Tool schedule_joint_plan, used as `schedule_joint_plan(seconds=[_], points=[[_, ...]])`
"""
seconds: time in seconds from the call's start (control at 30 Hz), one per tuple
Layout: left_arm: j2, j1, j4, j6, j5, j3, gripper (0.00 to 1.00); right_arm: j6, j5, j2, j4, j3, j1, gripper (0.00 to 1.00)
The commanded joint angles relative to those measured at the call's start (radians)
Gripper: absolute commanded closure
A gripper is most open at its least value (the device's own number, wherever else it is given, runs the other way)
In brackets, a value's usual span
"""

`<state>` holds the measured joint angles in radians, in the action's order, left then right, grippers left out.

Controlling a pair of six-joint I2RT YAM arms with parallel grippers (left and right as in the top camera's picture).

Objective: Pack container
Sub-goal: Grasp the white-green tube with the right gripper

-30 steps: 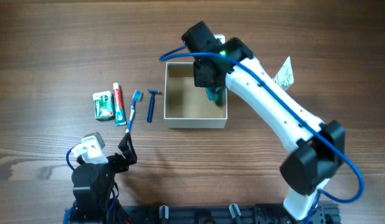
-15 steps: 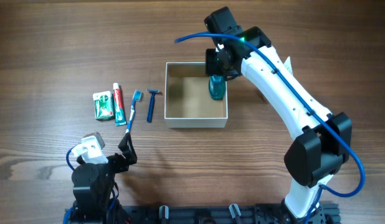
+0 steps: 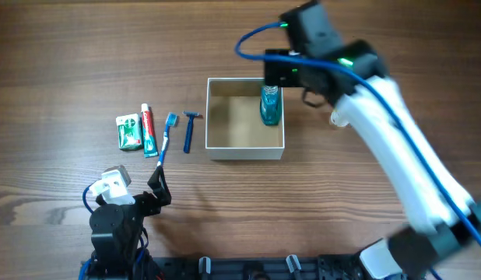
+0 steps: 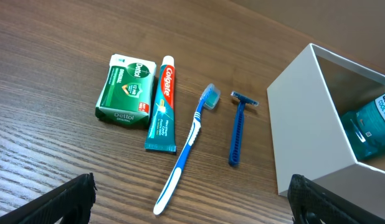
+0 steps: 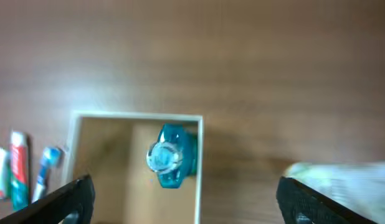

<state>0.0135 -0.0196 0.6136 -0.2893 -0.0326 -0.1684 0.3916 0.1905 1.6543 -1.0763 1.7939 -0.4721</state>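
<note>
The container (image 3: 246, 151), a shallow white box with a tan inside, sits mid-table. A teal bottle (image 3: 270, 106) stands upright in its back right corner. My right gripper (image 3: 281, 74) hovers above and just behind that corner, open and holding nothing. In the right wrist view the bottle (image 5: 174, 155) shows from above, below the wide-apart fingers (image 5: 74, 198), inside the container (image 5: 136, 116). My left gripper (image 3: 159, 187) rests open near the front left edge. The left wrist view shows the container wall (image 4: 304, 130) and the bottle (image 4: 373, 127).
Left of the container lie a green soap box (image 3: 129, 131), a toothpaste tube (image 3: 149, 129), a blue toothbrush (image 3: 166, 136) and a blue razor (image 3: 189, 130). A pale tube lies right of the container.
My right gripper opened and let go of the teal bottle, which now stands in the container. The right arm rose and swung back to the right. The left arm stayed still.
</note>
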Motion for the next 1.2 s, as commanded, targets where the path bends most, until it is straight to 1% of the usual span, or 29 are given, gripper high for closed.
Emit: schedule_joint_plan(seconds=[0.0,0.07,0.13,0.17,0.23,0.3,0.33,0.47,0.57,0.6,0.63,0.7,0.73,0.77,0.9,0.97,1.07,1.17], points=[[-0.009,0.004,0.003,0.021,-0.019,0.013,0.00,-0.060,0.087,-0.131,-0.041,0.019,0.102,0.06],[-0.009,0.004,0.003,0.021,-0.019,0.013,0.00,-0.058,0.083,-0.141,-0.079,0.019,0.165,0.06],[-0.009,0.004,0.003,0.021,-0.019,0.013,0.00,-0.086,0.000,-0.123,-0.117,0.002,0.277,0.05],[-0.009,0.004,0.003,0.021,-0.019,0.013,0.00,-0.109,-0.047,-0.106,-0.119,-0.013,0.316,0.05],[-0.009,0.004,0.003,0.021,-0.019,0.013,0.00,-0.111,-0.096,-0.072,-0.130,-0.034,0.364,0.06],[-0.009,0.004,0.003,0.021,-0.019,0.013,0.00,-0.111,-0.139,0.002,-0.167,-0.042,0.394,0.14],[-0.009,0.004,0.003,0.021,-0.019,0.013,0.00,-0.130,-0.172,0.056,-0.190,-0.042,0.393,0.16],[-0.009,0.004,0.003,0.021,-0.019,0.013,0.00,-0.126,-0.177,0.154,-0.227,-0.042,0.393,0.29],[-0.009,0.004,0.003,0.021,-0.019,0.013,0.00,-0.118,-0.177,0.199,-0.239,-0.042,0.393,0.34],[-0.009,0.004,0.003,0.021,-0.019,0.013,0.00,-0.110,-0.177,0.211,-0.246,-0.042,0.393,0.42],[-0.009,0.004,0.003,0.021,-0.019,0.013,0.00,-0.094,-0.173,0.221,-0.253,-0.042,0.393,0.61],[-0.009,0.004,0.003,0.021,-0.019,0.013,0.00,-0.086,-0.172,0.222,-0.256,-0.042,0.393,0.79],[-0.009,0.004,0.003,0.021,-0.019,0.013,0.00,-0.073,-0.166,0.220,-0.256,-0.042,0.393,0.91],[-0.009,0.004,0.003,0.021,-0.019,0.013,0.00,-0.069,-0.162,0.217,-0.256,-0.042,0.393,0.96],[-0.009,0.004,0.003,0.021,-0.019,0.013,0.00,-0.066,-0.163,0.198,-0.264,-0.042,0.393,0.96],[-0.009,0.004,0.003,0.021,-0.019,0.013,0.00,-0.046,-0.163,0.157,-0.286,-0.041,0.381,0.96],[-0.009,0.004,0.003,0.021,-0.019,0.013,0.00,-0.038,-0.156,0.039,-0.301,-0.041,0.338,0.96],[-0.009,0.004,0.003,0.021,-0.019,0.013,0.00,0.023,-0.104,-0.119,-0.296,-0.039,0.258,0.96]])
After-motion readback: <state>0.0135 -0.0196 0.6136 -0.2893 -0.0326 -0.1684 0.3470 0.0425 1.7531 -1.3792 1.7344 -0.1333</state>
